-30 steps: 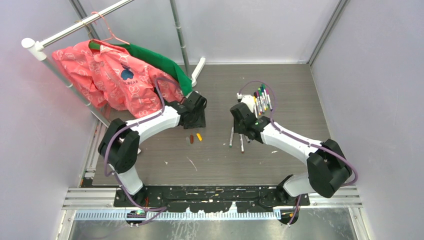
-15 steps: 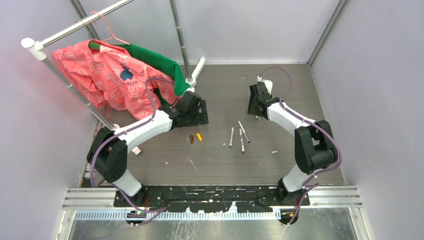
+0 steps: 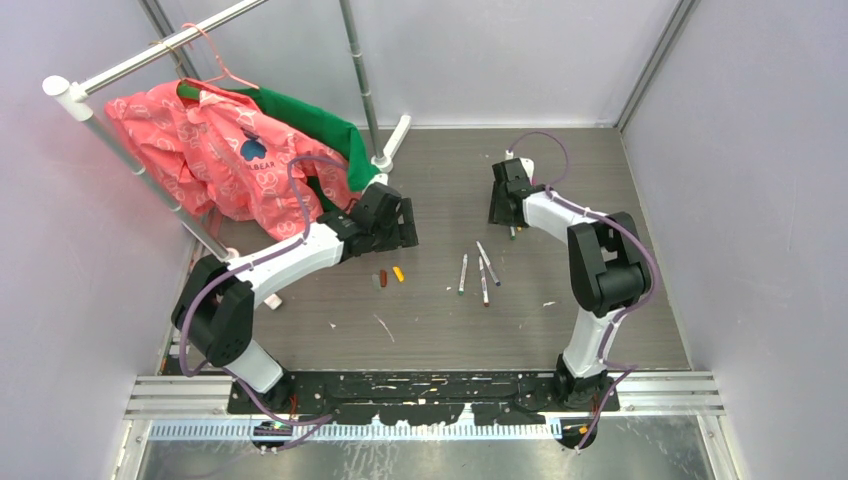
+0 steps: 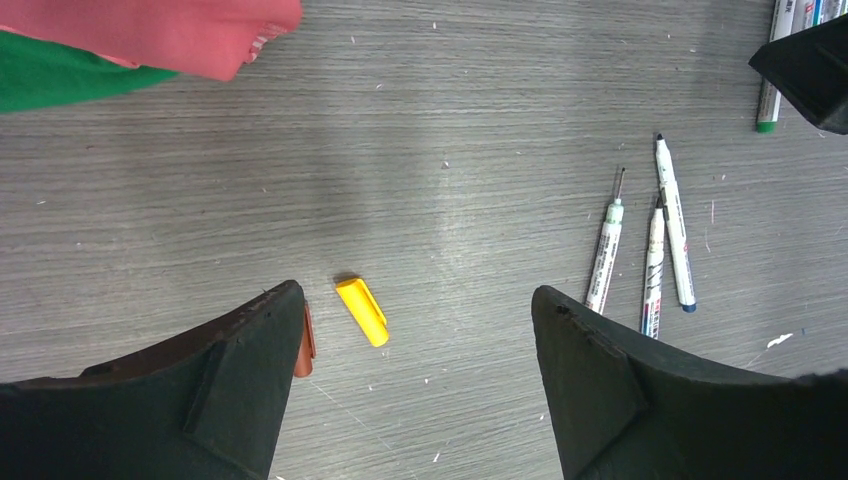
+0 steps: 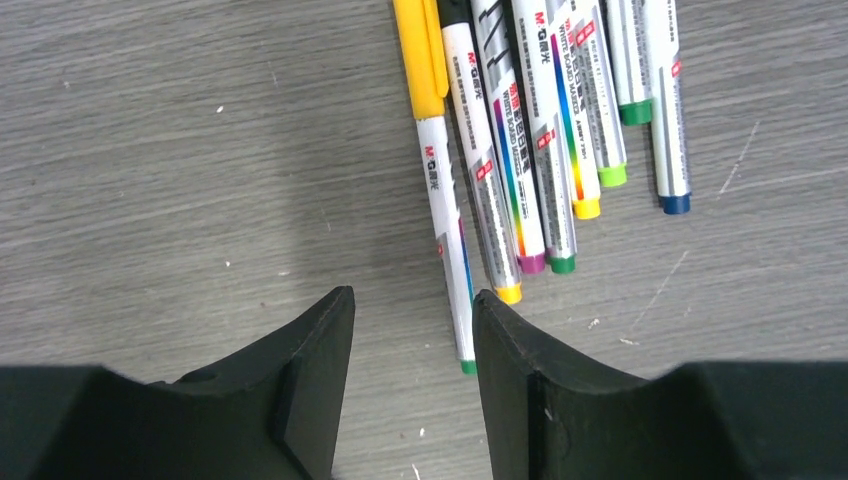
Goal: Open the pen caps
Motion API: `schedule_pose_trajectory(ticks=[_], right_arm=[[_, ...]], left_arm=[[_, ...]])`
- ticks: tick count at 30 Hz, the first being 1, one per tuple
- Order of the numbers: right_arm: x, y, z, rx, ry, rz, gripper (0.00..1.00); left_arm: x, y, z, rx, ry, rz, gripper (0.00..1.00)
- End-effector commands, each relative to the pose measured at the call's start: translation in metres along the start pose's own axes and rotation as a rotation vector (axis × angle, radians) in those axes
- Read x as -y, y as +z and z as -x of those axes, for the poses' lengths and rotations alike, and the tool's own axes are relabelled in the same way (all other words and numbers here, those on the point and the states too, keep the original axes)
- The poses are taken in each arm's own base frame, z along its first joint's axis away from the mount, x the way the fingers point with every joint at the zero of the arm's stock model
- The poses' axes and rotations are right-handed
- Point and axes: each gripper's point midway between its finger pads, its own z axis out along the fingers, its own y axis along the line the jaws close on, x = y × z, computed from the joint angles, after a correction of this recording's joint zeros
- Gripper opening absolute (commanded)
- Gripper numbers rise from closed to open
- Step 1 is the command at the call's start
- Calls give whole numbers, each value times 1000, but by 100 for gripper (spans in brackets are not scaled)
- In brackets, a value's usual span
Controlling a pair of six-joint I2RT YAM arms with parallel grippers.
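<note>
- The loose pen caps [image 3: 398, 273] lie mid-table, just on the near side of the left gripper [image 4: 415, 390].
- In the left wrist view there is a yellow cap [image 4: 362, 311]. Close to its left is an orange-brown cap [image 4: 304, 342], partly hidden behind the gripper's left finger.
- From above, a small greyish piece [image 3: 375, 282] sits just left of those two. It may be a third cap, but it is too small to tell.
- To the right of the caps, and well apart from them, three uncapped pens [image 4: 653, 262] lie close together on the grey table [image 3: 440, 325].
- Further to the right and farther away, a row of capped pens [image 5: 540, 130] lies side by side, barrels touching. The leftmost wears a yellow pen cap [image 5: 422, 60].
- The left gripper's jaws are spread wide with nothing between them.
- The right gripper [image 5: 412, 385] hangs over the near end of that row, jaws apart and empty. The leftmost pen's green end is just beside its right finger.
- At the far left, a pink garment [image 3: 220, 150] and a green garment [image 3: 320, 120] hang on a rack [image 3: 130, 62].
</note>
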Motion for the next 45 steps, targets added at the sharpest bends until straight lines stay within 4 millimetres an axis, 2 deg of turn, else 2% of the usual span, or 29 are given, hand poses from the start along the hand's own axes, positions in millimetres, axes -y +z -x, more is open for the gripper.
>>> schedule_pose_trajectory(ticks=[1,10,17,21,25,29,34,38,45], right_arm=[[-4,7,25,49,21,18,52],[-5,23,13,-6,27,23,48],[-1,26,-9,-82,37,6,32],[1,25,-20,-117,40,3,16],[2,22,-26,-124,38,5,13],[-5,11,-20,-91,15,31,6],[-31,-15,-10,-22,-67,98,1],[-51,-34,-16,16,-126,127,1],[-87,-73,-37,85,-203,204,1]], left_arm=[[12,-11,25,100,-27,-47,83],[10,-8,24,95,-24,-37,83],[9,-14,25,104,-34,-41,83],[8,-18,24,105,-43,-44,83],[7,-24,24,110,-54,-51,83],[3,-29,22,115,-65,-52,84],[1,-33,16,117,-103,-66,84],[-2,-35,10,124,-145,-89,85],[0,-40,4,130,-203,-136,85]])
